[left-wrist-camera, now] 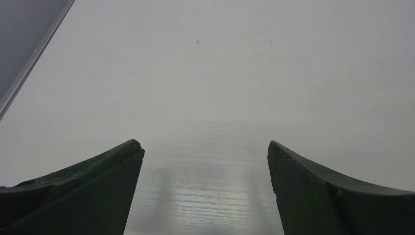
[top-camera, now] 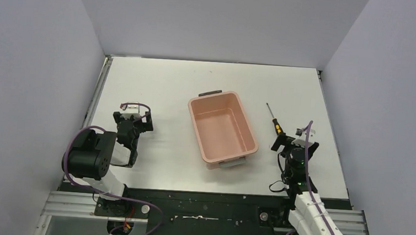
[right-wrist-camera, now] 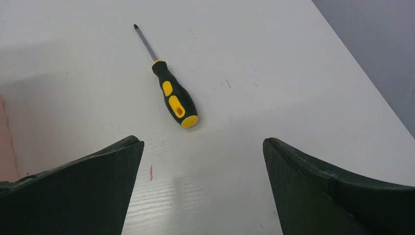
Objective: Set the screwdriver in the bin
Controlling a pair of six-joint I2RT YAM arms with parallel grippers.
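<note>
Right wrist: screwdriver [right-wrist-camera: 164, 78], yellow-and-black handle, thin dark shaft, lies flat beyond the spread right pincer [right-wrist-camera: 203, 140]; left pincer [left-wrist-camera: 205, 144] spread.

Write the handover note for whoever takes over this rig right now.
Left end effector: open, holding nothing, over bare table left of the bin.
Right end effector: open, holding nothing, just short of the screwdriver.
Screwdriver: flat on the table right of the bin, handle nearest the right end effector, tip pointing away.
Bin: mid-table, nothing in it.
Done: nothing grasped yet.
Left: grasp the screwdriver, carry it over the bin, release.
</note>
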